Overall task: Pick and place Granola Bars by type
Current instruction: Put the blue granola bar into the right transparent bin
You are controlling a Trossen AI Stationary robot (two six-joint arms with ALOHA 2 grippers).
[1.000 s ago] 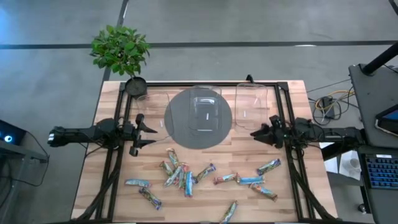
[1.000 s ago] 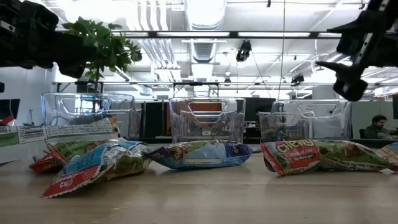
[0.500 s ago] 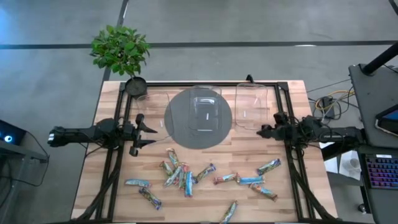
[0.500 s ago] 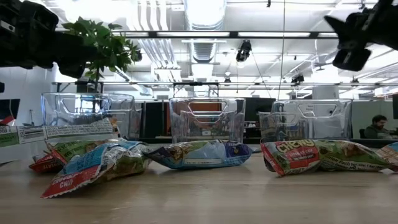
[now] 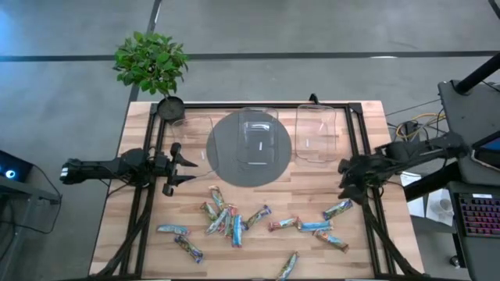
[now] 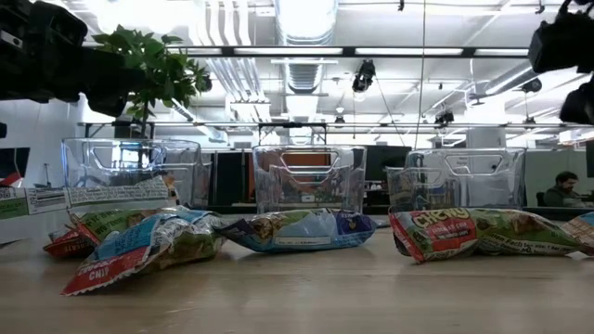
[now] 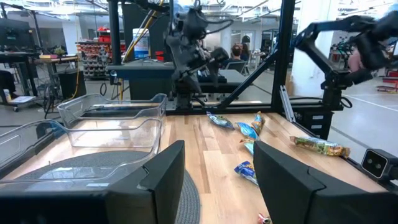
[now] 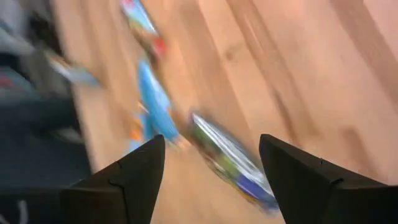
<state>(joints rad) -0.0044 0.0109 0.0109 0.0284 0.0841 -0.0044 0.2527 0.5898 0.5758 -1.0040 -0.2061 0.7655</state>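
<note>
Several granola bars [image 5: 258, 222] in shiny blue, green, red and yellow wrappers lie flat and scattered on the near half of the wooden table; in the low view they show as a row [image 6: 297, 230]. My right gripper [image 5: 348, 190] is open and hovers near the table's right edge, tipped down, just beyond a green-blue bar [image 5: 337, 208]. The right wrist view shows its open fingers [image 8: 211, 149] above that bar [image 8: 233, 165] and a blue one [image 8: 155, 102]. My left gripper [image 5: 190, 164] waits open at the left, above the table [image 7: 217, 155].
Three clear plastic bins stand along the far side: left [image 5: 191, 144], middle [image 5: 258, 136] on a round grey mat [image 5: 223, 160], right [image 5: 316, 133]. A potted plant [image 5: 152, 66] sits at the far left corner. A black frame [image 5: 355, 125] borders the table.
My right gripper has swung from beside the right bin back toward the table's right edge, then toward the near edge, and has tipped downward over the bars on the right. The bars and my left arm have not moved.
</note>
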